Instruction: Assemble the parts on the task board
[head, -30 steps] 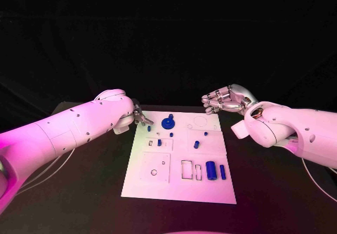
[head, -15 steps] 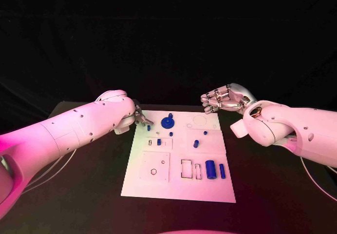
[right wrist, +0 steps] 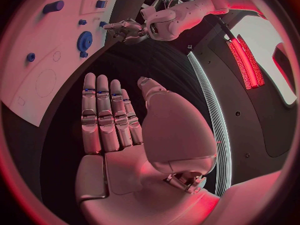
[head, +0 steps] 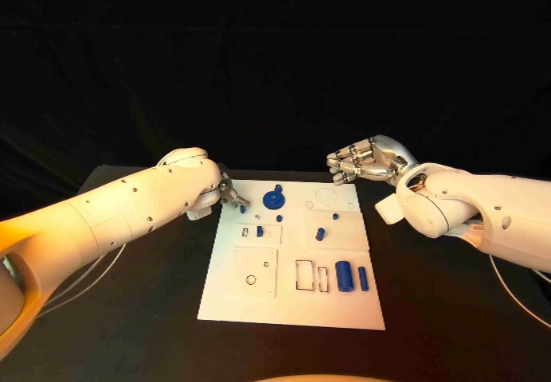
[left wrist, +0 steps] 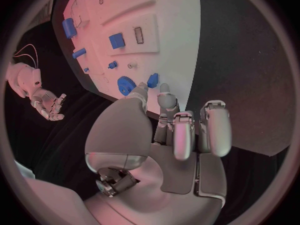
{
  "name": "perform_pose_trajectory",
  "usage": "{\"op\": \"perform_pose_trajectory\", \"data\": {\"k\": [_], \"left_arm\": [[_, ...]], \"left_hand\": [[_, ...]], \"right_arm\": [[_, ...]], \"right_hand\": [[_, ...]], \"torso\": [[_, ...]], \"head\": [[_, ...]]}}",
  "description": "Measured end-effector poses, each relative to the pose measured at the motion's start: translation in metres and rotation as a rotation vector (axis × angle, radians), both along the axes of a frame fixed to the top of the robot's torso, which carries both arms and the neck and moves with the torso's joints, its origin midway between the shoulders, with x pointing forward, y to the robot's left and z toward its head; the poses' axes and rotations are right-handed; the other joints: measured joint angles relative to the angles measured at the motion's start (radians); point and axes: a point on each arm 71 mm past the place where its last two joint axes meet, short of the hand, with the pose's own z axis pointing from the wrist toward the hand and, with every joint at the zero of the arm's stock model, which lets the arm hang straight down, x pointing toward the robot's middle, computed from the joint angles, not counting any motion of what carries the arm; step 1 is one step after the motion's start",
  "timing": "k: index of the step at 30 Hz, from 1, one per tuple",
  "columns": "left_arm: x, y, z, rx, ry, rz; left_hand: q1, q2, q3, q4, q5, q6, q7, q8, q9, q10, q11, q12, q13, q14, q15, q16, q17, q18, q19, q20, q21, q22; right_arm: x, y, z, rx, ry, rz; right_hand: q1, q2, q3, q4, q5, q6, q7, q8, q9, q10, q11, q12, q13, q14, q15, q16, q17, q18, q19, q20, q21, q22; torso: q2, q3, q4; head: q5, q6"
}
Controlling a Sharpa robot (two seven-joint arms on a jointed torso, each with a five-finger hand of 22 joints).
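1. At the head view's centre lies the task board (head: pixel 293 294); the left hand (head: pixel 230 193) sits at its 11 o'clock corner near a small blue part (head: pixel 242 209), the right hand (head: pixel 361 163) at 1 o'clock, off the board.
2. Left wrist view: left hand fingertips (left wrist: pixel 161 89) touch a blue peg (left wrist: pixel 152 80); whether they grip it I cannot tell.
3. Right wrist view: right hand (right wrist: pixel 119 130) part closed, fingers bent, holding nothing.

I count one white task board (head: pixel 293 306) on the table (head: pixel 138 318). On it I see one blue gear (head: pixel 275 200), two big blue cylinders (head: pixel 345 276), and about six small blue pieces (head: pixel 320 235).
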Motion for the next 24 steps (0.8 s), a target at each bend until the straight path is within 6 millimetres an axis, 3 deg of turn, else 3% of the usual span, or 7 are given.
{"op": "perform_pose_trajectory", "data": {"k": [11, 18, 24], "left_arm": [[-0.0016, -0.003, -0.001, -0.012, 0.016, -0.011], [-0.002, -0.0038, -0.0018, -0.023, 0.026, -0.014], [-0.0018, -0.0039, -0.0015, -0.032, 0.033, -0.017]], "left_hand": [[0.043, 0.025, 0.0, 0.0, 0.0, 0.0, 0.0, 0.0, -0.011, 0.0, 0.0, 0.0, -0.005, 0.0, 0.0, 0.0, 0.0, 0.0, 0.0, 0.0, 0.0, 0.0], [0.119, 0.053, 0.012, -0.011, 0.003, 0.0, 0.0, -0.011, -0.025, -0.001, -0.001, 0.0, -0.019, 0.0, 0.0, 0.0, 0.001, 0.0, 0.0, 0.0, 0.0, 0.0], [0.2, 0.075, 0.07, -0.022, 0.006, -0.007, 0.001, -0.036, -0.047, -0.013, -0.002, -0.015, -0.041, 0.0, 0.0, 0.0, 0.001, 0.0, 0.0, 0.0, 0.0, 0.0]], "right_arm": [[0.0002, 0.0007, -0.0001, 0.0, 0.0, 0.001], [0.0003, 0.0008, -0.0002, 0.0, 0.0, 0.002], [0.0003, 0.0009, -0.0002, 0.0, 0.001, 0.002]], "right_hand": [[0.0, 0.0, 0.0, 0.0, 0.0, 0.0, 0.0, 0.0, 0.0, 0.0, 0.0, 0.0, 0.0, 0.0, 0.0, 0.0, 0.0, 0.0, 0.0, 0.0, 0.0, 0.0], [0.0, 0.0, 0.0, 0.0, 0.0, 0.0, 0.0, 0.0, 0.0, 0.0, 0.0, 0.0, 0.0, 0.0, 0.0, 0.0, 0.0, 0.0, 0.0, 0.0, 0.0, 0.0], [0.0, 0.0, -0.002, -0.002, 0.004, 0.0, 0.0, 0.0, 0.0, 0.0, 0.0, 0.0, 0.0, 0.0, 0.0, 0.0, 0.0, 0.0, 0.0, 0.0, 0.0, 0.0]], "torso": [[0.0, 0.0004, 0.0001], [0.0, 0.0005, 0.0], [0.0, 0.0005, -0.0004]], "head": [[0.0, -0.002], [0.001, -0.001], [0.002, 0.0]]}}
